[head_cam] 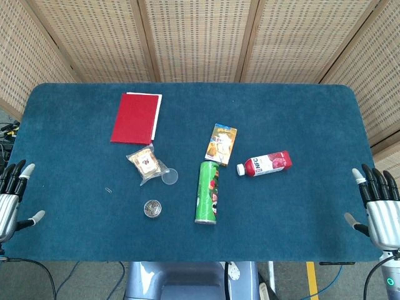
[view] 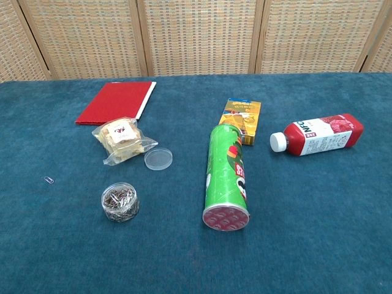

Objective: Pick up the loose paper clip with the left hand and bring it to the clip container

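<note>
Paper clip [view: 49,180] lies loose on the blue table [head_cam: 300,212], left of the clip container [view: 120,201] and apart from it. It's a tiny silvery wire loop; I read its long axis as slanting from far-left to near-right in the chest view. My left hand [head_cam: 11,197] hovers at the left table edge, fingers spread, holding nothing. The container is clear, lidless, full of clips. My right hand [head_cam: 378,203] hangs spread and empty at the right edge.

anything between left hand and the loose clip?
No. In the head view only bare blue cloth lies between the left hand and the paper clip. Chest view shows the clip but not the hand.
</note>
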Robot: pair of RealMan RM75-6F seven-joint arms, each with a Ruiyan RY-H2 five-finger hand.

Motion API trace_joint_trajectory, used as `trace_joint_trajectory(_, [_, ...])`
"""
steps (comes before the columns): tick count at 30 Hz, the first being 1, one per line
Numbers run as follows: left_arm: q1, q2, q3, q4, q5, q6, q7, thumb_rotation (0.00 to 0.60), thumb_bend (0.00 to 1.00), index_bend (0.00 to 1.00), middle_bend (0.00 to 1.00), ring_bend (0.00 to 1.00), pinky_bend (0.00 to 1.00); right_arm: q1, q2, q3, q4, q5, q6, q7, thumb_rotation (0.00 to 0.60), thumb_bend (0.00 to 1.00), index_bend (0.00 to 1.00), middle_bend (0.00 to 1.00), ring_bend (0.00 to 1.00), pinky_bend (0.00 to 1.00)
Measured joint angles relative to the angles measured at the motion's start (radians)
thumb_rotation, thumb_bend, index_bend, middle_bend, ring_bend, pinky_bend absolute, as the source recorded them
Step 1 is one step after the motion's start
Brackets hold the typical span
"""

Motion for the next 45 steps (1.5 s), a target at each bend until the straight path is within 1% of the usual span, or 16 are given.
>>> trace_joint_trajectory(8, [0.0, -0.01, -0.001, 0.014, 0.005, -0.013, -0.001, 0.6, 0.01, 0.0, 0.0, 0.0, 0.0, -0.011, 0.01, 0.006, -0.007, -0.009, -0.002, 0.012, 0.6, 0.0, 0.0, 0.0, 0.0, 0.0])
trace_joint_trajectory(10, [-0.008, -0.016, -0.003, 0.022, -0.002, -0.03, -0.001, 0.6, 0.03, 0.0, 0.0, 0.0, 0.0, -0.014, 0.012, 0.009, -0.008, -0.011, 0.0, 0.016, 0.6, 0.0, 0.0, 0.0, 0.0, 0.0])
trace_joint_trajectory(12, [-0.025, -0.024, -0.01, 0.037, -0.011, -0.061, -0.005, 0.6, 0.08, 0.07, 0.0, 0.0, 0.0, -0.017, 0.014, 0.013, -0.009, -0.011, 0.002, 0.022, 0.6, 0.0, 0.0, 0.0, 0.0, 0.0])
trace_joint_trajectory(14, [-0.053, -0.035, -0.018, 0.058, -0.016, -0.105, -0.023, 0.6, 0.14, 0.21, 0.0, 0.0, 0.0, -0.017, 0.016, 0.016, -0.01, -0.007, -0.001, 0.026, 0.6, 0.0, 0.0, 0.0, 0.0, 0.0])
trace_joint_trajectory(17, [-0.128, -0.063, -0.03, 0.14, -0.017, -0.228, -0.084, 0.6, 0.21, 0.35, 0.0, 0.0, 0.0, -0.016, 0.02, 0.024, -0.012, 0.019, -0.025, 0.03, 0.6, 0.0, 0.0, 0.0, 0.0, 0.0])
trace_joint_trajectory(18, [-0.161, -0.079, -0.033, 0.189, -0.013, -0.285, -0.111, 0.6, 0.23, 0.37, 0.0, 0.0, 0.0, -0.015, 0.02, 0.029, -0.013, 0.03, -0.034, 0.03, 0.6, 0.0, 0.0, 0.0, 0.0, 0.0])
trace_joint_trajectory(20, [-0.212, -0.109, -0.035, 0.271, -0.006, -0.367, -0.149, 0.6, 0.28, 0.42, 0.0, 0.0, 0.0, -0.014, 0.021, 0.036, -0.013, 0.046, -0.045, 0.027, 0.6, 0.0, 0.0, 0.0, 0.0, 0.0])
trace_joint_trajectory(22, [-0.269, -0.152, -0.034, 0.372, 0.005, -0.44, -0.188, 0.6, 0.32, 0.45, 0.0, 0.0, 0.0, -0.014, 0.02, 0.046, -0.012, 0.061, -0.055, 0.021, 0.6, 0.0, 0.0, 0.0, 0.0, 0.0])
trace_joint_trajectory(25, [-0.342, -0.227, -0.028, 0.507, 0.024, -0.526, -0.24, 0.6, 0.37, 0.46, 0.0, 0.0, 0.0, -0.012, 0.016, 0.053, -0.011, 0.072, -0.068, 0.014, 0.6, 0.0, 0.0, 0.0, 0.0, 0.0])
trace_joint_trajectory(27, [-0.382, -0.281, -0.02, 0.583, 0.039, -0.567, -0.28, 0.6, 0.38, 0.47, 0.0, 0.0, 0.0, -0.01, 0.014, 0.058, -0.009, 0.08, -0.077, 0.011, 0.6, 0.0, 0.0, 0.0, 0.0, 0.0])
trace_joint_trajectory(30, [-0.424, -0.338, -0.003, 0.656, 0.06, -0.603, -0.331, 0.6, 0.39, 0.47, 0.0, 0.0, 0.0, -0.007, 0.009, 0.064, -0.005, 0.094, -0.092, 0.005, 0.6, 0.0, 0.0, 0.0, 0.0, 0.0])
trace_joint_trajectory(36, [-0.452, -0.391, 0.033, 0.714, 0.092, -0.619, -0.377, 0.6, 0.39, 0.47, 0.0, 0.0, 0.0, -0.009, 0.006, 0.075, 0.001, 0.109, -0.101, 0.002, 0.6, 0.0, 0.0, 0.0, 0.0, 0.0])
trace_joint_trajectory(45, [-0.454, -0.446, 0.055, 0.777, 0.101, -0.595, -0.392, 0.6, 0.39, 0.47, 0.0, 0.0, 0.0, -0.015, 0.011, 0.08, 0.002, 0.103, -0.103, 0.032, 0.6, 0.0, 0.0, 0.0, 0.0, 0.0])
